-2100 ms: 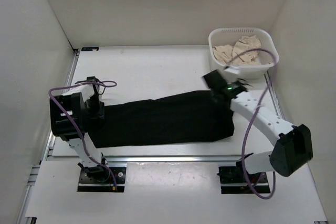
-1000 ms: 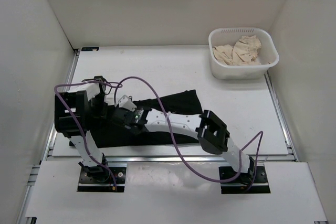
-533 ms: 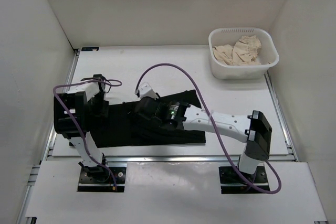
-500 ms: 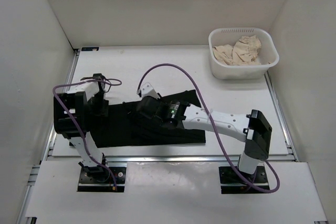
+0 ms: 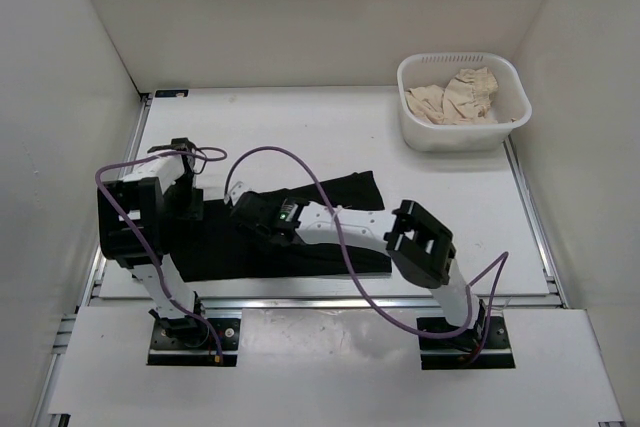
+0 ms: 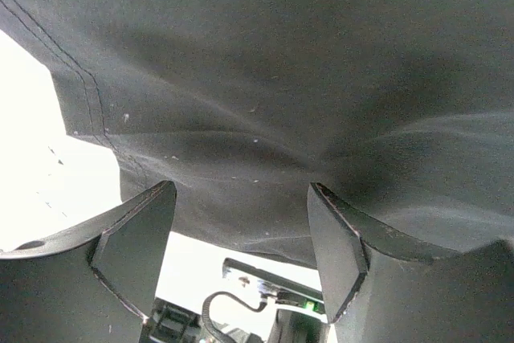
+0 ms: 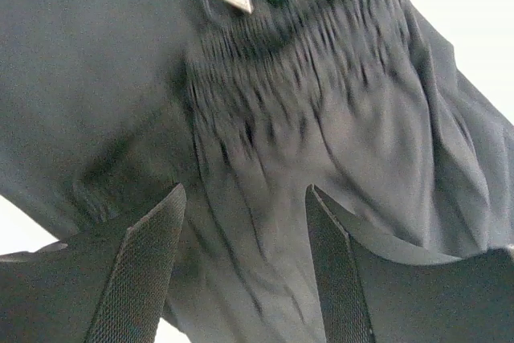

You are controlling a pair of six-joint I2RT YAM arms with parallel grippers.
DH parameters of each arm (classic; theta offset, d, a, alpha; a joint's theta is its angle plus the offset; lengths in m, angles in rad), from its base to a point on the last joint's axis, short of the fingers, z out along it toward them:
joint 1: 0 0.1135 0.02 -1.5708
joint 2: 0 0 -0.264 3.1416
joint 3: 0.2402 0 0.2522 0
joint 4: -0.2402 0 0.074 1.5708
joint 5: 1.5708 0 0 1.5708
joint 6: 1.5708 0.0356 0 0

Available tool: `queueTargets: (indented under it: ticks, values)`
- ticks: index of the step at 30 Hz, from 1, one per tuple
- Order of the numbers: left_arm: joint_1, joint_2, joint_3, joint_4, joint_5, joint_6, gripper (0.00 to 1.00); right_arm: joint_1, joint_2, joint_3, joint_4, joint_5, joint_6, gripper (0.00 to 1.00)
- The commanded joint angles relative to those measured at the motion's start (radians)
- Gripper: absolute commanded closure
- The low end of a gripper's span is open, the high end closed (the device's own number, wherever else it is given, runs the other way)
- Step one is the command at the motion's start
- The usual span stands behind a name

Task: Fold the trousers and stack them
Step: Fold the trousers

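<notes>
The black trousers (image 5: 345,194) lie folded over on the white table (image 5: 300,127), left of centre near the front edge. My right arm reaches leftward across them, and its gripper (image 5: 241,210) hovers over their left part. In the right wrist view the right gripper (image 7: 243,194) is open just above the gathered elastic waistband (image 7: 321,46), holding nothing. My left gripper (image 5: 192,199) is at the trousers' left end. In the left wrist view the left gripper (image 6: 241,190) is open, with the dark fabric (image 6: 281,78) just beyond its fingertips and nothing between them.
A white basket (image 5: 455,137) holding beige cloth (image 5: 455,97) stands at the back right corner. White walls close the table in on the left, back and right. A metal rail (image 5: 300,302) runs along the front edge by the arm bases.
The trousers, stretched out to the right two seconds ago, are now folded over to the left. Over the last half second the right gripper has moved left and down. The left arm barely moved.
</notes>
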Motion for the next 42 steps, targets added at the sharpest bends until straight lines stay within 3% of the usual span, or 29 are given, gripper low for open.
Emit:
queueTargets:
  ticks: [1,10,13,14,17,25,30,33,37,40,41,42]
  values:
    - [0.014,-0.032,-0.013,0.010,0.015,-0.007,0.22,-0.009,0.059,0.117,0.016,0.010,-0.030,0.33]
    - [0.014,-0.023,-0.013,0.011,0.024,-0.007,0.22,-0.047,0.152,0.191,0.015,-0.013,0.027,0.44]
    - [0.023,-0.023,-0.013,0.011,0.024,-0.007,0.22,-0.047,0.167,0.212,0.002,-0.013,0.036,0.69]
    - [0.023,-0.023,-0.022,0.011,0.024,-0.007,0.22,-0.047,0.167,0.212,0.002,-0.013,0.036,0.87]
    - [0.034,-0.023,-0.022,0.020,0.033,-0.007,0.22,-0.047,0.112,0.226,-0.019,-0.003,0.047,1.00]
    - [0.043,0.022,-0.040,0.038,0.042,-0.007,0.22,-0.013,-0.100,0.165,-0.087,-0.028,-0.022,1.00]
    - [0.043,0.031,-0.040,0.038,0.042,-0.007,0.22,0.007,-0.100,0.152,-0.182,-0.184,-0.096,1.00]
    - [0.043,0.031,-0.040,0.047,0.042,-0.007,0.22,0.007,-0.082,0.132,-0.200,-0.244,-0.107,0.96]
    - [0.052,0.031,-0.049,0.047,0.042,-0.007,0.22,0.007,0.013,0.194,-0.261,-0.289,-0.177,0.82]
    - [0.052,0.031,-0.049,0.047,0.033,-0.007,0.22,0.007,0.053,0.280,-0.309,-0.321,-0.223,0.55]
    - [0.052,0.031,-0.049,0.047,0.033,-0.007,0.22,0.007,0.053,0.280,-0.309,-0.321,-0.234,0.37]
    - [0.052,0.031,-0.049,0.047,0.033,-0.007,0.22,0.007,0.053,0.290,-0.318,-0.321,-0.245,0.30]
